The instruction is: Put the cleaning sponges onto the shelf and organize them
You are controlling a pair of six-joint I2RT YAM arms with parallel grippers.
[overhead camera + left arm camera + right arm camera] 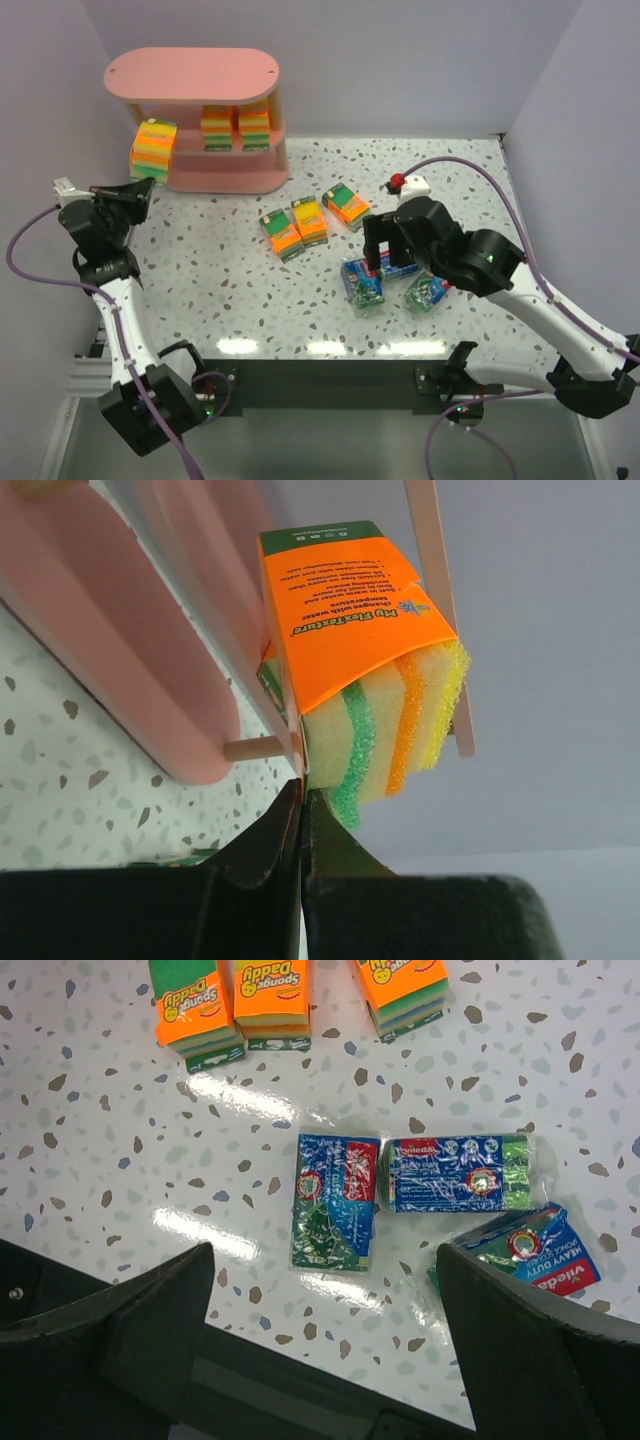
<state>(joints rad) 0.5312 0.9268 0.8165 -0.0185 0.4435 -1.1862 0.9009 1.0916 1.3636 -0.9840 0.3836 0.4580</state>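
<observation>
Sponges: left gripper (300,810) is pinching an orange pack (360,680) by the pink shelf (195,80). Right gripper (325,1330) hangs spread wide over the blue packs (335,1215).

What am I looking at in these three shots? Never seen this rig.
Two robot arms are bolted to the table's near edge. The wide picture comes from a fixed camera above and behind them; the other two come from cameras on each wrist.

The left gripper is shut, pinching the wrapper edge of an orange sponge pack at the left end of the pink shelf, where two more orange packs already sit on the middle tier.

The right gripper is open and empty, hovering over three blue-green packs on the speckled table. Three more orange packs lie nearby.
</observation>
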